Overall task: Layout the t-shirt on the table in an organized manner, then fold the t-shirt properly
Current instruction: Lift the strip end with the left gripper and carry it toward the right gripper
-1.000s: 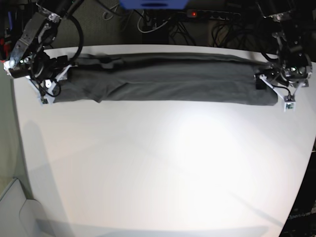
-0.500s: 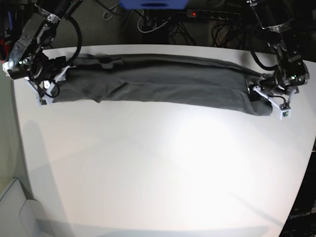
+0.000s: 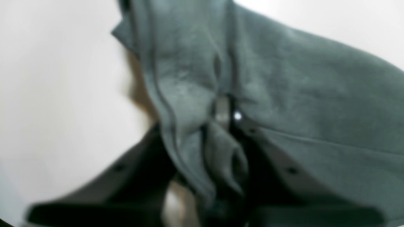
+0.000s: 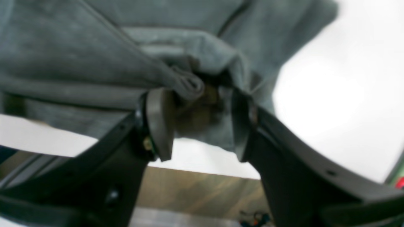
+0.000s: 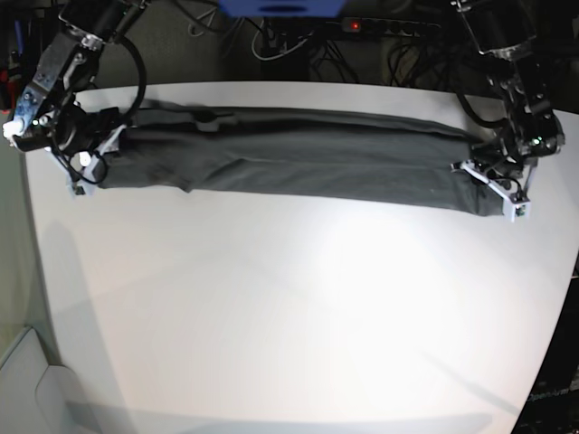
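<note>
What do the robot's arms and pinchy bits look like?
Both arms are black, with black cables looping along them. The left tool and right tool have white parts near the tips in the base view. Up close, the right tool's fingers are black with rounded grey pads.

A: The base view is bright, with a broad glare patch on the table [image 5: 362,271] in front of the t-shirt [image 5: 298,158], washing the white surface out.

B: Soft grey shadows fall toward the table's near edge and left side. The edges bow like a wide-angle lens, and the background behind is dim.

A: The left wrist view is heavily blurred; cloth between the jaws is soft, and the surface beyond them is blown out.

B: The right wrist view is a little sharper at the finger pads [image 4: 157,123], but blurred farther out, with overexposed white to the right of the jaws.
</note>
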You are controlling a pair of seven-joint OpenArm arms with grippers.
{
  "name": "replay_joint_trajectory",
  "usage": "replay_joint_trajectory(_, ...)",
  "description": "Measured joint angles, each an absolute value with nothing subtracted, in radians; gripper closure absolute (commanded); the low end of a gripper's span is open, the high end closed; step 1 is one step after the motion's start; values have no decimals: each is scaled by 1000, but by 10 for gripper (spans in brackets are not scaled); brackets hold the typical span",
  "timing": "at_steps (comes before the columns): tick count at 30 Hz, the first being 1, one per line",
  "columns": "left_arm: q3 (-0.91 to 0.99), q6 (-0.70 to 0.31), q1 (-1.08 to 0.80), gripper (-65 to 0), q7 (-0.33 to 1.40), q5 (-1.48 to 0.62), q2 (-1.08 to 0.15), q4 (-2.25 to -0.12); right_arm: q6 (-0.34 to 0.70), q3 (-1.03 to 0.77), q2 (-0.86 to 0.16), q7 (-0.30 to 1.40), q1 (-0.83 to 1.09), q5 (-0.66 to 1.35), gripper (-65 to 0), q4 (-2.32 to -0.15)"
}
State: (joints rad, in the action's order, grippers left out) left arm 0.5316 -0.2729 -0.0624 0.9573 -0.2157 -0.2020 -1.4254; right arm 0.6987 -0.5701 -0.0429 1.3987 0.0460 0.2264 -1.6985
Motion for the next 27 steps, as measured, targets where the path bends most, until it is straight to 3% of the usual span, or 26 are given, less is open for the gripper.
replay_joint_trajectory(5,527,-268,-67,0,981,-202,-207,-1456,698,-571,-55,1394,46,234,-298,-1674)
replay_joint_trajectory(10,525,-257,-106,0,1042,-165,-198,-1617,699,-571,-52,1391,47,234,-298,-1674)
replay_joint_trajectory(18,320,-252,-108,0,1145,-163,-196,-1865,699,-571,-52,1392,45,233,-298,-1674)
replay_joint_trajectory(27,155,-247,-109,0,1251,-151,-31,-1904,698,-545,-52,1396,36,222,-298,-1673)
